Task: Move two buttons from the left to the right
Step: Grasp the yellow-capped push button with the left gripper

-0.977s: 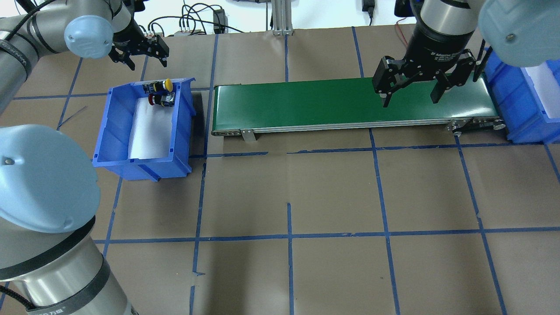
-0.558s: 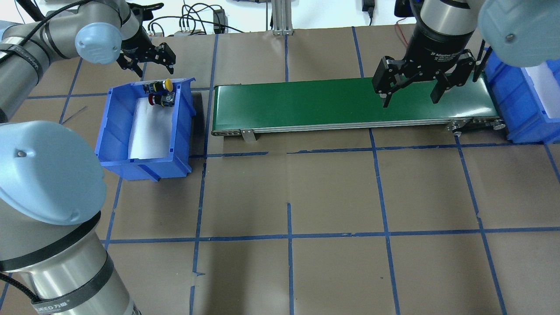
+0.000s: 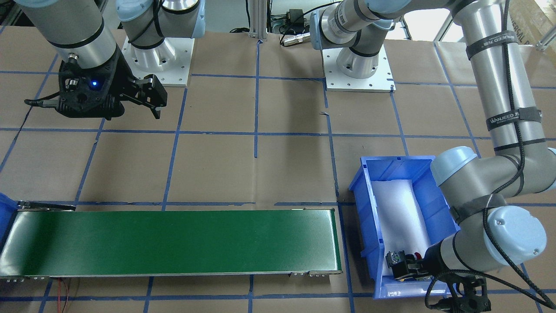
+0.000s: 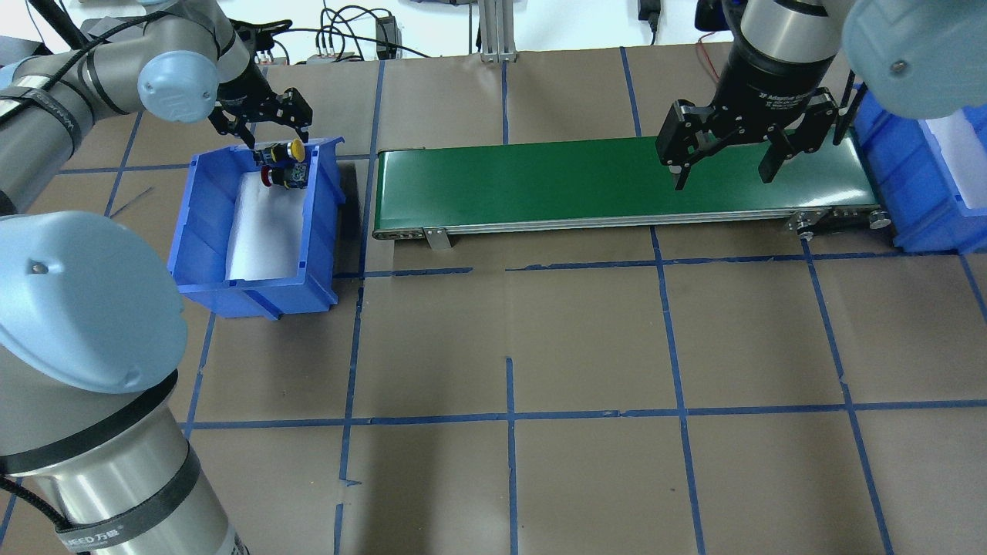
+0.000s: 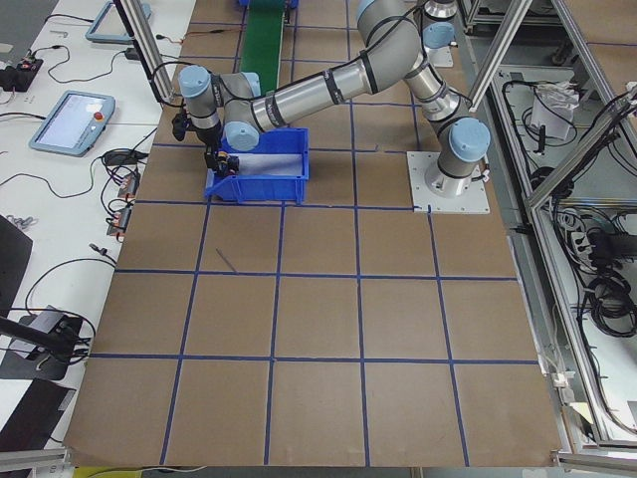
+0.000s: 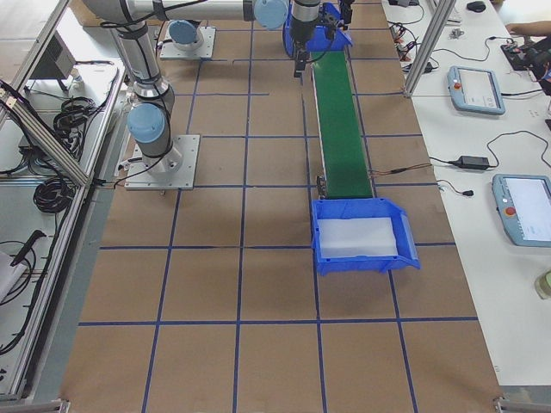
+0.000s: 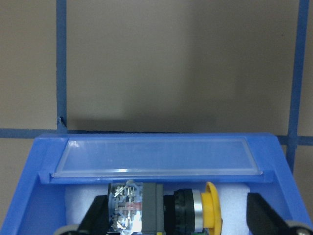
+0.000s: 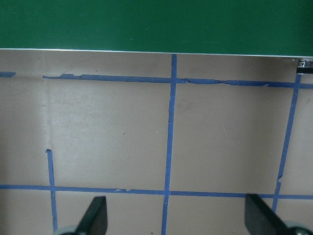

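A blue bin [image 4: 202, 216] is sitting upper left in the overhead view, with a green conveyor [image 4: 540, 185] running rightward toward a second bin [image 4: 914, 185]. The left gripper [image 4: 276, 132] is hanging spread over the first bin's far wall. The right gripper [image 4: 723, 176] is hovering released above the bare table beside the belt. The yellow-capped button [image 4: 291, 149] and red-capped button [image 4: 271, 176], black-bodied with silvery blocks, are lying sideways at the bin's far end.

Bright, even light, soft shadows on the table [image 4: 586, 339] — wrist views slightly soft

"WANJEED" — on the left arm's strap [image 3: 515, 115]
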Controlling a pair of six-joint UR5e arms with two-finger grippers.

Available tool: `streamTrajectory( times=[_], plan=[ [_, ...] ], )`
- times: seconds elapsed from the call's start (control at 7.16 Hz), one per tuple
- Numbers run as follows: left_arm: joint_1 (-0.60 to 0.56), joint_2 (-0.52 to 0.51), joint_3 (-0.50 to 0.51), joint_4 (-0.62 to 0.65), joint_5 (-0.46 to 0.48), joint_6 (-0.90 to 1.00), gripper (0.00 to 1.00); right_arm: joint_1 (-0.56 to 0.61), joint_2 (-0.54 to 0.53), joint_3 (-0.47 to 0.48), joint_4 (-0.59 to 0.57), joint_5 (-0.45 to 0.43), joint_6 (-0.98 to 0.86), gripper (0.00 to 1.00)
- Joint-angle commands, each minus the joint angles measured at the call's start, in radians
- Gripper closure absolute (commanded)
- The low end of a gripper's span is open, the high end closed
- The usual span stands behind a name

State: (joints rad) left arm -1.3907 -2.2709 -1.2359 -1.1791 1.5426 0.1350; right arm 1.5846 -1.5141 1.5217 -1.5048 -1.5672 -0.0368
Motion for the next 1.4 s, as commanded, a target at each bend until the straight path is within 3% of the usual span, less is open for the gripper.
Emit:
streamTrajectory(
  times=[0.0, 1.26],
  plan=[
    [0.001, 0.001, 0.001, -0.001, 0.001, 0.000, 0.00, 0.000, 0.000, 0.000, 0.000, -0.001, 0.000, 0.00],
    [0.012, -0.001, -0.010, -0.004, 0.010, 0.014, 0.00, 0.000, 0.000, 0.000, 0.000, -0.001, 0.000, 0.00]
  ],
)
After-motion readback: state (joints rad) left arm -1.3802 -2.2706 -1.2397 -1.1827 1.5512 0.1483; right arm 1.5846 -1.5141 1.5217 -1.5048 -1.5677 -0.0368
